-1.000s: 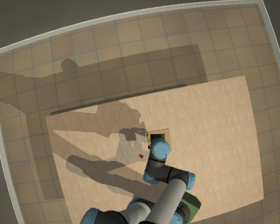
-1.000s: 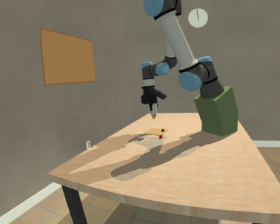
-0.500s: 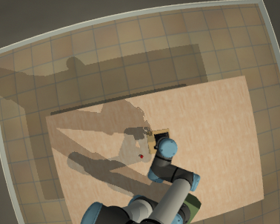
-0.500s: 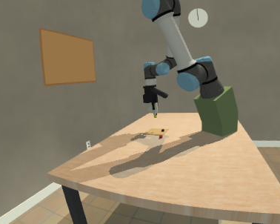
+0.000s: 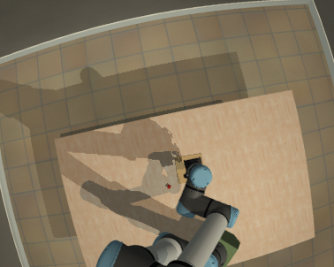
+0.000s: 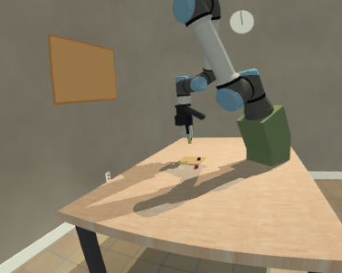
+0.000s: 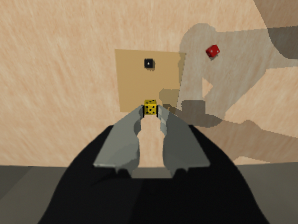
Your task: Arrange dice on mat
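Note:
My gripper [image 7: 150, 106] is shut on a yellow die [image 7: 150, 108] with black pips and holds it in the air above the near edge of the tan mat [image 7: 149, 80]. In the exterior view the gripper [image 6: 189, 137] hangs well above the mat [image 6: 192, 160]. A black die [image 7: 148, 63] lies on the mat, showing one white pip on top. A red die [image 7: 213, 51] lies on the table off the mat, to its right in the wrist view; it also shows in the overhead view [image 5: 169, 186] and in the side view [image 6: 196, 166]. The arm hides most of the mat [image 5: 189, 165] from overhead.
The green robot base [image 6: 266, 136] stands at the table's far right in the side view. The arm's shadows cross the wooden table top [image 6: 224, 203]. A cork board [image 6: 81, 70] and a clock [image 6: 242, 21] hang on the wall.

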Controlling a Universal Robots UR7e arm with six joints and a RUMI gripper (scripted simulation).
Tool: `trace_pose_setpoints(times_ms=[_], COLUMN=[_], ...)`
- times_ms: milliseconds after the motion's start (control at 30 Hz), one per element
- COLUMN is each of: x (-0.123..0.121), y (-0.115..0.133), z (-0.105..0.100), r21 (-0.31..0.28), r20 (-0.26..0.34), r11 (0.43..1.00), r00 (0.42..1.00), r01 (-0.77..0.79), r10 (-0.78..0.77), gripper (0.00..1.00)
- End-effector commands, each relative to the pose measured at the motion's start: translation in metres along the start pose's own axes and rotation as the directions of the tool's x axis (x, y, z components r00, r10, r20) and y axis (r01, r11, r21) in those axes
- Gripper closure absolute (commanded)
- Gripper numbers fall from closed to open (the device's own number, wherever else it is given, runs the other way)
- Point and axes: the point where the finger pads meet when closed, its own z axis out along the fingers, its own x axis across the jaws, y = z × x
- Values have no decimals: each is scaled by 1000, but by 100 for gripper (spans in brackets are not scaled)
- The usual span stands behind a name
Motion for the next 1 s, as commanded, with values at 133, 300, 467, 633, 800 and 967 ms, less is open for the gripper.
trace_pose_setpoints(times_ms=[133,300,467,633,800,967], x=[-1,-1,-1,-1,-1,-2], y=[2,2,2,2,2,2], z=[8,15,30,47,58,74], r21=[-3,-3,-3,-3,-3,-3], r20=[0,0,0,0,0,0], r11=[1000,1000,1000,1000,1000,1000], r00=[1000,1000,1000,1000,1000,1000], r01=[1,1,1,1,1,1], r10=[-1,-1,-1,-1,-1,-1], gripper=[100,100,100,100,100,100])
